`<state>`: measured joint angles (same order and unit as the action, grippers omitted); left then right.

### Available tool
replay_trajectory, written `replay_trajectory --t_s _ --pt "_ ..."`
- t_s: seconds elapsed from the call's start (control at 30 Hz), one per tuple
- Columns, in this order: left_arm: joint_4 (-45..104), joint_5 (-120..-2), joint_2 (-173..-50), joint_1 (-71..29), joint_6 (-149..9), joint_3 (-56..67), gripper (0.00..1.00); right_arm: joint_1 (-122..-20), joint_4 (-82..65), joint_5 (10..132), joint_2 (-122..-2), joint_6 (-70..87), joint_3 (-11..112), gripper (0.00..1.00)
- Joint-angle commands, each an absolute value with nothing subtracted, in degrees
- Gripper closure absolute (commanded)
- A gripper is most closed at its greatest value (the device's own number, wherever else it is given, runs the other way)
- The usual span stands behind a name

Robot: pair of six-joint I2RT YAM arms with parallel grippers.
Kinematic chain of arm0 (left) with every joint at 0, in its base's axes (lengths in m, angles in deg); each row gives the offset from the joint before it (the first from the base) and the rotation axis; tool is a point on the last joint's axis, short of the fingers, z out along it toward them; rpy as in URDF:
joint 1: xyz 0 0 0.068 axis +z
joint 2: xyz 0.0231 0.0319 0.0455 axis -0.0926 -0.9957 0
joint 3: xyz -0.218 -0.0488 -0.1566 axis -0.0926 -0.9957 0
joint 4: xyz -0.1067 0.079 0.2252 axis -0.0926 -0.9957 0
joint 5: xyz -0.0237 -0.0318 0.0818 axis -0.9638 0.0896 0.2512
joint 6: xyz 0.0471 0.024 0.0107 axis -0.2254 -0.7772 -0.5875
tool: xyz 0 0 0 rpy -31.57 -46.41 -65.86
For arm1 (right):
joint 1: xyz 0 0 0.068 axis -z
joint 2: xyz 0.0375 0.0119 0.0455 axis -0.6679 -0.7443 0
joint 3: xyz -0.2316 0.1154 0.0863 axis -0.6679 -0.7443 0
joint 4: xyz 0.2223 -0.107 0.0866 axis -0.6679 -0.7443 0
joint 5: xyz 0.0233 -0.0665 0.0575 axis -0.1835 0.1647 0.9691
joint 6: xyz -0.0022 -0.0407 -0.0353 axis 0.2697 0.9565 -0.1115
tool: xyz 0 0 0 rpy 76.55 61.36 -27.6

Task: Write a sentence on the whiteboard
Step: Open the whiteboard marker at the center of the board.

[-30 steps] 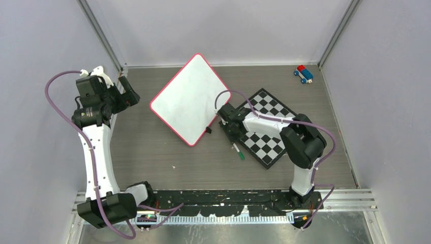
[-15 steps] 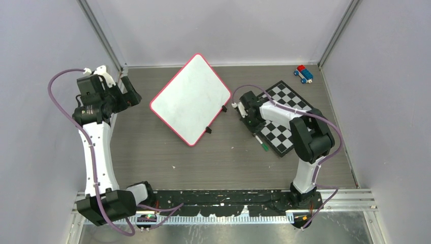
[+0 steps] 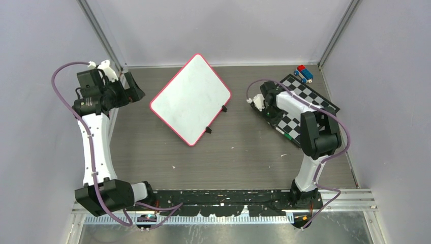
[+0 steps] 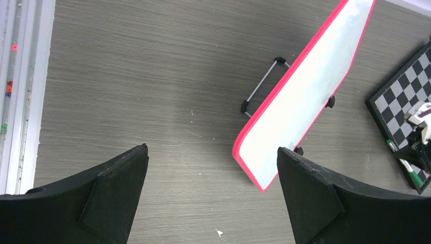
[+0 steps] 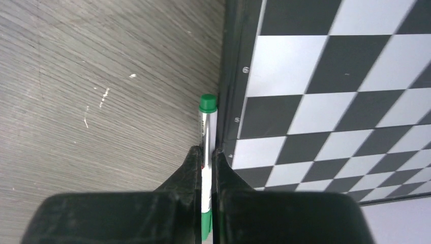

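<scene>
A grey wood-grain tabletop (image 3: 152, 152) fills a small enclosed bay, boxed in by pale lavender panels: a back wall (image 3: 218, 30), a left wall (image 3: 35, 46) and a right wall (image 3: 389, 76). One slanted aluminium post (image 3: 101, 35) marks the far left corner, a second post (image 3: 338, 31) the far right. An aluminium rail (image 3: 350, 193) runs along the near edge. Soft, even light falls across the surface, where a few white specks (image 3: 173, 166) lie scattered.
</scene>
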<state>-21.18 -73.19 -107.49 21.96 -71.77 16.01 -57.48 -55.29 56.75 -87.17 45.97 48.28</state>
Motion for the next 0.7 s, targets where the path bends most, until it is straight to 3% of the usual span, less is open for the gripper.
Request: replay_trajectory --t_s 0.0,0.17,0.37,0.47,0.67 --pt "-21.09 -76.0 -107.86 21.81 -73.38 19.11 0.0 -55.98 -58.4 55.18 -86.72 50.75 54.92 1.0" --pt "-21.75 -77.95 -107.44 20.57 -75.73 22.52 0.0 -55.97 -67.35 70.24 -83.11 44.61 64.65 1.0" --pt "-19.01 -94.04 -106.69 19.02 -73.54 26.12 0.0 -55.95 -64.43 90.0 -77.75 19.89 75.65 1.0" --pt "-15.08 -95.69 -107.36 12.64 -70.35 26.81 0.0 -56.15 -54.69 90.81 -76.03 2.94 79.0 1.0" --pt "-7.45 -86.81 -114.97 -7.45 -66.14 29.9 0.03 -58.7 -43.24 79.78 -75.38 -20.71 83.32 1.0"
